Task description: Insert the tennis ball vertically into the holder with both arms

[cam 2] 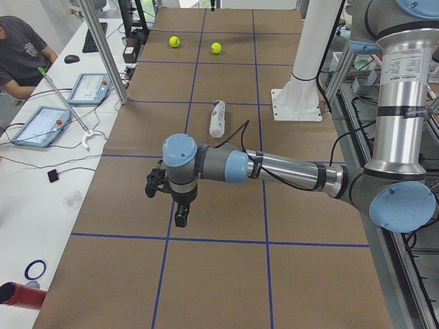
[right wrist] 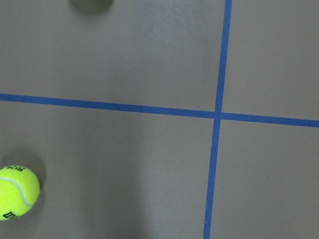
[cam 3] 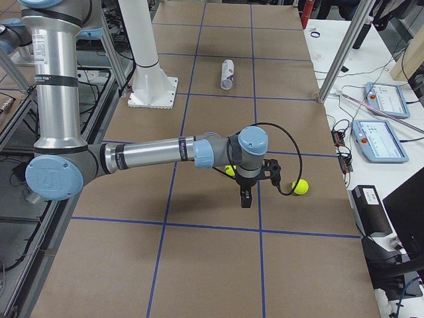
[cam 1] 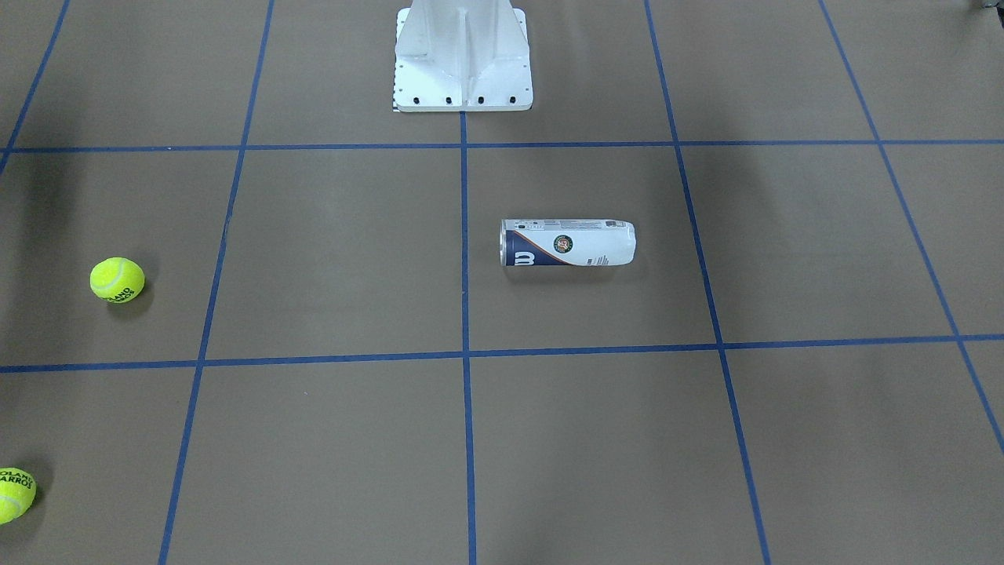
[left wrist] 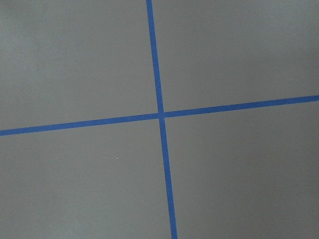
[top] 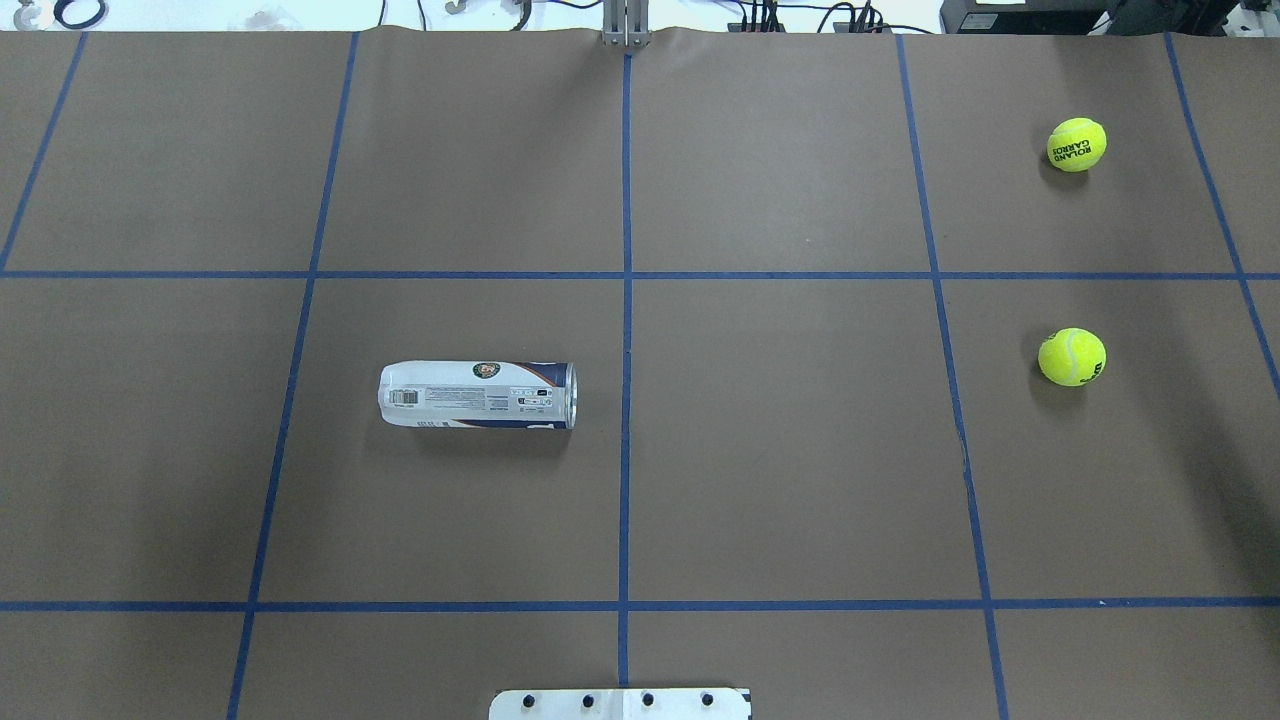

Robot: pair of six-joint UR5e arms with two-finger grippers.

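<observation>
**Holder lies on its side, both arms away from it**

The holder (cam 1: 568, 242) lies flat on the brown desk (cam 1: 345, 259). It is in front of the white pedestal base (cam 1: 463, 59), a little to the robot's left of it. Its metal rim end points toward the blue tape line (cam 1: 464, 259) that runs out from the middle of the base, and it stops just short of that line. The label with the "W" and the round emblem is turned up.

Two yellow tennis balls are on the desk well to the robot's right of the base. The nearer ball (cam 1: 117, 279) is about as far out from the base as the holder. The other ball (cam 1: 14, 494) lies farther out from the base.

The left arm (cam 2: 288, 171) reaches out high over the desk on the left side of the base, well apart from the holder. Its jaws point down and hold nothing. Whether they are spread or pressed together I cannot tell.

The right arm (cam 3: 152, 152) reaches out in the same way on the right side of the base, with its wrist near the two balls. Its jaws also point down and hold nothing, and their state I cannot tell either.
</observation>
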